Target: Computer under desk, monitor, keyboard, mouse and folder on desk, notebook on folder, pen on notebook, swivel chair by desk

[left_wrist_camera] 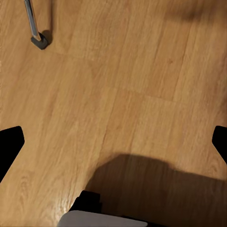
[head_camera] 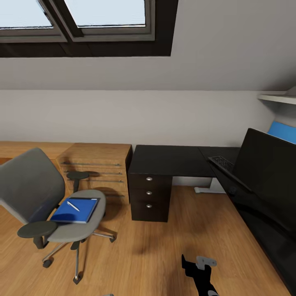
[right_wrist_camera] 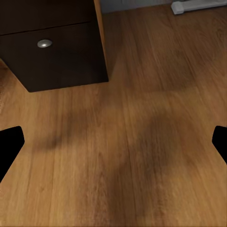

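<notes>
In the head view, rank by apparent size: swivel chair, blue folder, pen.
1. swivel chair, by far the largest
2. folder, lying on the chair's seat
3. pen, a thin sliver on top of the folder

Lighting's looking pretty even here, soft daylight coming in through the skylight (head_camera: 82, 16) up top, which is blowing out pale. The floor (head_camera: 164, 246) is catching soft blurry shadows, with a big dark one spreading under the robot in the left wrist view. The black worktop (head_camera: 172, 160) is reading nearly featureless. Everything's rendering slightly smeary, and walls are bending a bit toward the head view's edges.
</notes>
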`<state>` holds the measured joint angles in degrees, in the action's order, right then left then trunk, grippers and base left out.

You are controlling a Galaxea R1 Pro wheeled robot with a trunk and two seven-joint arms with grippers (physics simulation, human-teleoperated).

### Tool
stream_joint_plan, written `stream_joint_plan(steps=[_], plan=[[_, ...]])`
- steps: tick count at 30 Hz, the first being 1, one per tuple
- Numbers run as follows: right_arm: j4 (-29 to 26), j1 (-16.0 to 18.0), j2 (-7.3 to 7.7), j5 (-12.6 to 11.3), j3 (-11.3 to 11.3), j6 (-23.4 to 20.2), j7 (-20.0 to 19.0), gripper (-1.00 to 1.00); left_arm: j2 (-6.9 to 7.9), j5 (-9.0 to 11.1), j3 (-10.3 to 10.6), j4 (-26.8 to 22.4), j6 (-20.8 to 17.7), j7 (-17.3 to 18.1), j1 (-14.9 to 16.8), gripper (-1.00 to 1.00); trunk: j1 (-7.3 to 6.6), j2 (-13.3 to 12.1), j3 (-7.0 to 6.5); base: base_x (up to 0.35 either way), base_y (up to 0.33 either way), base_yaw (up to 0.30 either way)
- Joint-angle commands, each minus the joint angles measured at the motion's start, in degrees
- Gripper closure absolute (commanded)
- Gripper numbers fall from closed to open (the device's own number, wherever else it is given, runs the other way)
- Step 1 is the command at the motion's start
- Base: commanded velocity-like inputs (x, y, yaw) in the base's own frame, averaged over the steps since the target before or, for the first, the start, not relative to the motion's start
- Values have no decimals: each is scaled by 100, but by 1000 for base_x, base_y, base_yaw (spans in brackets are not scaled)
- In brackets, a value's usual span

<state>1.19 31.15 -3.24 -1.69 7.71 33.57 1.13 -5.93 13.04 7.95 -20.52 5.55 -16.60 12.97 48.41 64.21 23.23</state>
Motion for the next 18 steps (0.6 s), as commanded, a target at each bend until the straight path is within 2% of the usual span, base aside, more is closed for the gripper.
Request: stream_joint_plan(steps=[1,9,16,18], plan=[[13,6,-1,-16,10,27,1,-100,4,59,49,3,25,-37,4,-100,-23,-38,-12,0,0,0],[13,5,-1,-16,11,27,1,-100,-3,59,46,4,25,-37,4,-100,-198,-359,-161,0,0,-27],[5,5,-3,-10,4,31,1,-100,3,65,35,-24,34,-18,4,-100,-352,-639,-318,0,0,-178],[-26,5,-7,-3,-17,38,1,-100,0,71,32,-258,-16,-27,8,-100,-396,-720,-364,0,0,-203]])
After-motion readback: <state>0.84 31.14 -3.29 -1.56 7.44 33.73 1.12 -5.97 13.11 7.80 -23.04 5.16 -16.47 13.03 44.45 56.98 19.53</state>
